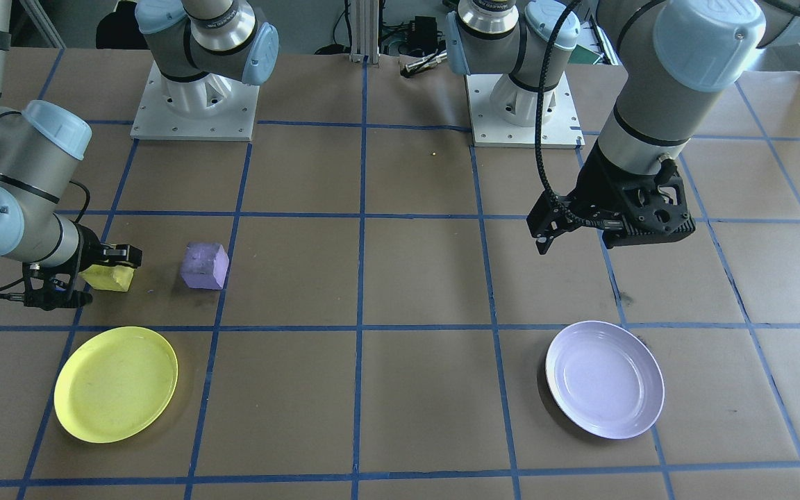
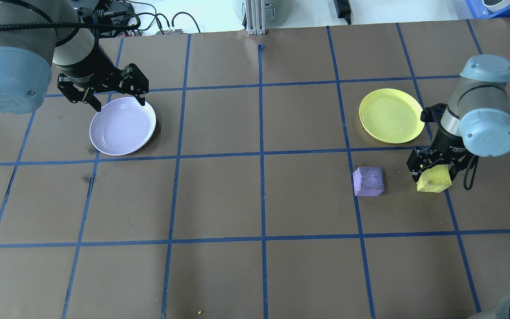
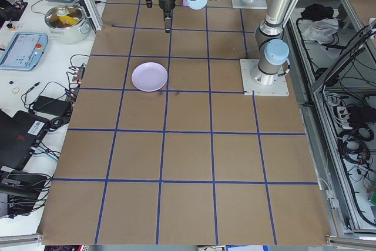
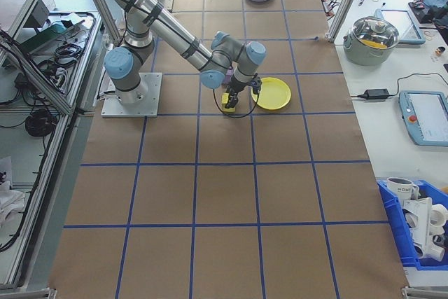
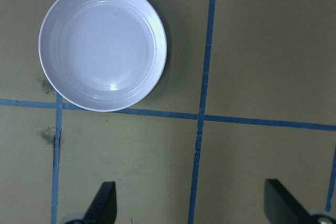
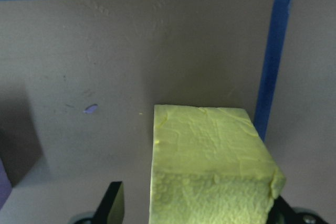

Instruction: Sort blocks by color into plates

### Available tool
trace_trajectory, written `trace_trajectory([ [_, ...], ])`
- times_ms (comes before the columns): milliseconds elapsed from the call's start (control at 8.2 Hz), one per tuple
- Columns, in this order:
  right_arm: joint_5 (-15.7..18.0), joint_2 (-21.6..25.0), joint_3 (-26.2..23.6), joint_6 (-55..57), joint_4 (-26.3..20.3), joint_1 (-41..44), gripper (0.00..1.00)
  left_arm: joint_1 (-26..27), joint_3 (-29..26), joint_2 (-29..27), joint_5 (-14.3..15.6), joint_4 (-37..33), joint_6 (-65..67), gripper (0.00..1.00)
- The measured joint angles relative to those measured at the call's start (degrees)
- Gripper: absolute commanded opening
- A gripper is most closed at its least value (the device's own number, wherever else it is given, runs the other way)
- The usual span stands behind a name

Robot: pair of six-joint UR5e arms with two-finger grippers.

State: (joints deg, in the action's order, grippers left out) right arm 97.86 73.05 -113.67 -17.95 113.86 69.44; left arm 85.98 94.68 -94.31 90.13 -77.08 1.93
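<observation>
Right gripper [image 2: 432, 172] is down on the yellow block [image 2: 434, 180], fingers either side; whether it is clamped yet, cannot tell. The block looks off-centre between the fingers, so squaring up before lifting seems wise, then a short carry to the yellow plate [image 2: 391, 116] just beyond. The purple block [image 2: 368, 180] sits near, clear of the fingers. Left gripper [image 2: 104, 91] hangs spread wide and empty beside the lavender plate [image 2: 122, 126]. Bench [image 2: 255, 199] is brown board gridded with blue tape; a pot [image 4: 372, 36] and tablet [image 4: 424, 115] sit on a side table.
</observation>
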Motion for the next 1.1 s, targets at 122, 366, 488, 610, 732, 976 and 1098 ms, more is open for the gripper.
trace_trajectory([
  [122,0.0,0.1,0.4,0.2,-0.1,0.0,0.04,0.0,0.0,0.0,0.0,0.0,0.0,1.0],
  [366,-0.5,0.8,5.2,0.9,-2.7,0.8,0.07,0.0,0.0,0.0,0.0,0.0,0.0,1.0],
  [488,-1.1,0.2,10.3,1.4,-5.6,2.4,0.13,0.0,0.0,0.0,0.0,0.0,0.0,1.0],
  [610,-2.2,-1.7,16.0,1.9,-7.9,4.7,0.14,0.0,0.0,0.0,0.0,0.1,0.0,1.0],
  [732,-3.8,-5.1,21.3,2.2,-9.0,6.8,0.17,0.0,0.0,-0.1,0.0,0.4,0.0,1.0],
  [976,-4.9,-12.8,28.5,2.2,-9.3,8.6,0.95,0.0,0.0,-0.3,0.0,0.8,0.0,1.0],
  [1098,-4.9,-14.9,29.7,2.2,-9.4,8.8,1.0,0.0,0.0,-0.3,0.0,0.8,0.0,1.0],
])
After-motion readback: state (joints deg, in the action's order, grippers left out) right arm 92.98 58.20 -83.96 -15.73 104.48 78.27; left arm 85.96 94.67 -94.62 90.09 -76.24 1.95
